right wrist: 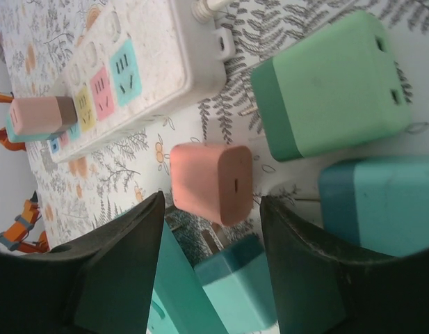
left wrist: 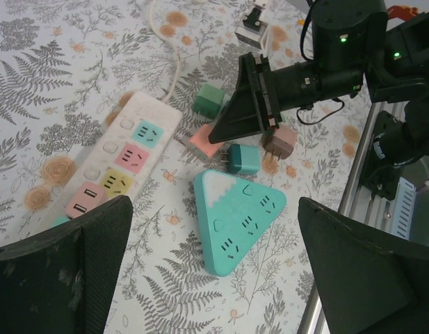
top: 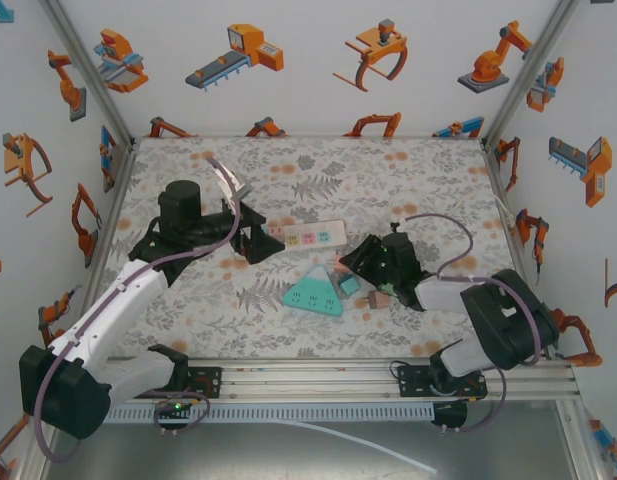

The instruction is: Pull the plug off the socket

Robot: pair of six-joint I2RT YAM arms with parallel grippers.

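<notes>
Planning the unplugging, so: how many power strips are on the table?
2. A white strip lies near the centre of the top view. A teal triangular strip lies just below it in that view. Nothing suggests a hidden one.

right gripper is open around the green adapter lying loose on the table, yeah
Not quite: the right gripper is open, but the loose adapter between its fingertips is the pink adapter, not the green adapter, which lies beside it. The right wrist view shows it.
</notes>
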